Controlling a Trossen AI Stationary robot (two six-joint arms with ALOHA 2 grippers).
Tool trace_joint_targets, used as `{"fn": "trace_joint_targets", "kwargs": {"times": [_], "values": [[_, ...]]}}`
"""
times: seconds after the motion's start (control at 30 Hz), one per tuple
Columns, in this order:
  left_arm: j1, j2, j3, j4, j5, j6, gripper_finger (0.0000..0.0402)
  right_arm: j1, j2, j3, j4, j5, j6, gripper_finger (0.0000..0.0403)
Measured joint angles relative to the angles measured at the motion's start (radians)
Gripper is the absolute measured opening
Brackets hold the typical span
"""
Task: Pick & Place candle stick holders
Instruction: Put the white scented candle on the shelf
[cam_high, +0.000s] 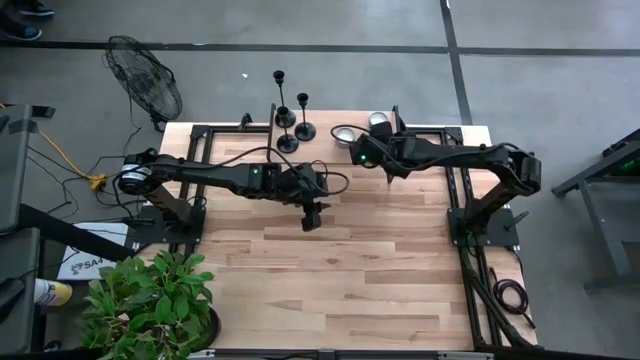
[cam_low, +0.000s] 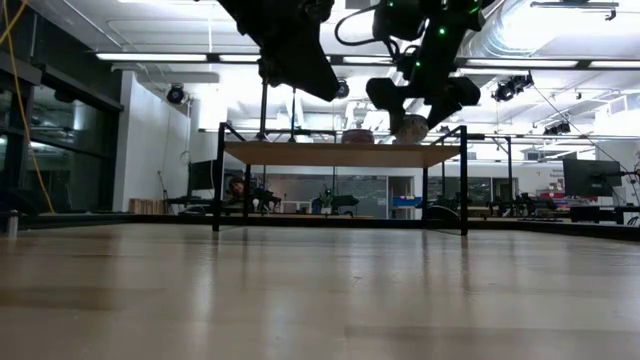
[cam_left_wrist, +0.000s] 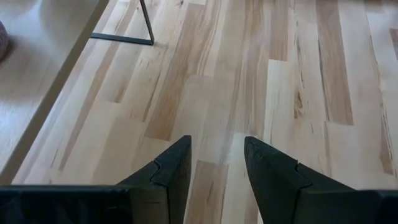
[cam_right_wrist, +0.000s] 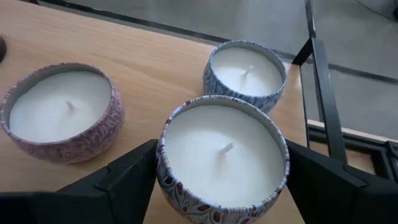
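With its jaws clamped around a tin candle (cam_right_wrist: 222, 163), the right gripper (cam_high: 386, 172) could knock the candle stick holders (cam_high: 289, 115) at the surface's far edge, while the left gripper (cam_high: 311, 218) hangs narrowly open, empty.

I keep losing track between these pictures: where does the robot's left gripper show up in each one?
High view: left gripper at the centre, over bare boards.
Low view: dark shape hanging from the top edge, left of centre.
Left wrist view: its two fingers at the bottom edge, apart, nothing between them.
Right wrist view: not in it.
Shared landmark: the light wooden table top.
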Motion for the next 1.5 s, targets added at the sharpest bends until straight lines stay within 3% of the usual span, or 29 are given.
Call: {"fn": "trace_joint_targets", "kwargs": {"times": [1.17, 1.5], "values": [[0.000, 0.000, 0.000, 0.003, -0.018, -0.050, 0.0145, 0.011, 0.023, 0.000, -0.008, 0.004, -0.146, 0.0312], [0.000, 0.000, 0.000, 0.001, -0.019, -0.045, 0.0145, 0.024, 0.018, -0.092, 0.102, -0.007, -0.114, 0.0312]]}}
